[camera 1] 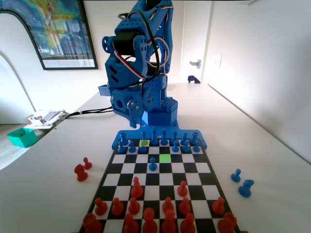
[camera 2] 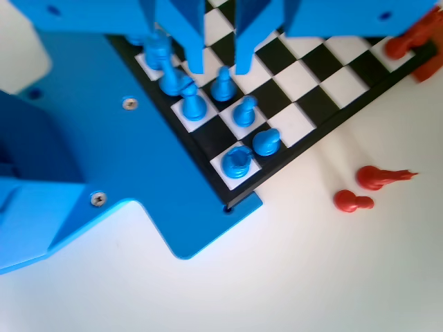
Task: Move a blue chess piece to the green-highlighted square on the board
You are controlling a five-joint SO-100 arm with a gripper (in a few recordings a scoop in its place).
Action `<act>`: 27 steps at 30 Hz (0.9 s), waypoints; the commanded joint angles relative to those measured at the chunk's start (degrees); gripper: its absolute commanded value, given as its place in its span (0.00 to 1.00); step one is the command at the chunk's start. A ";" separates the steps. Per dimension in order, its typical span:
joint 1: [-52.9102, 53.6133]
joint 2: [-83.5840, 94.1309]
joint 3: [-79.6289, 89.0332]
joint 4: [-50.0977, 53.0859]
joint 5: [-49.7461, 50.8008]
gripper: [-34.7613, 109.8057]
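The board (camera 1: 194, 167) has the green-highlighted square (camera 1: 165, 158) in its third row from the blue arm. My gripper (camera 1: 135, 116) hangs open above the far left corner of the board. In the wrist view my gripper (camera 2: 220, 69) shows two jaws apart with nothing held. The slim blue chess piece (camera 2: 190, 104) stands on a white square in the edge row, just below the left jaw tip. A blue pawn (camera 2: 221, 84) shows through the gap between the jaws, lower down on the board.
A yellow-tinted square (camera 1: 144, 142) lies in the far row. One blue pawn (camera 1: 152, 165) stands advanced beside the green square. Red pieces (camera 1: 146, 213) fill the near rows. Off the board lie red pieces (camera 1: 80, 171) at left and blue pieces (camera 1: 245, 188) at right.
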 commanded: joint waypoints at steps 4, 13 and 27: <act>-1.32 2.02 -0.35 -1.67 -2.81 0.33; -2.55 2.02 2.55 -3.96 -2.29 0.33; -3.34 2.37 6.94 -7.56 -2.72 0.33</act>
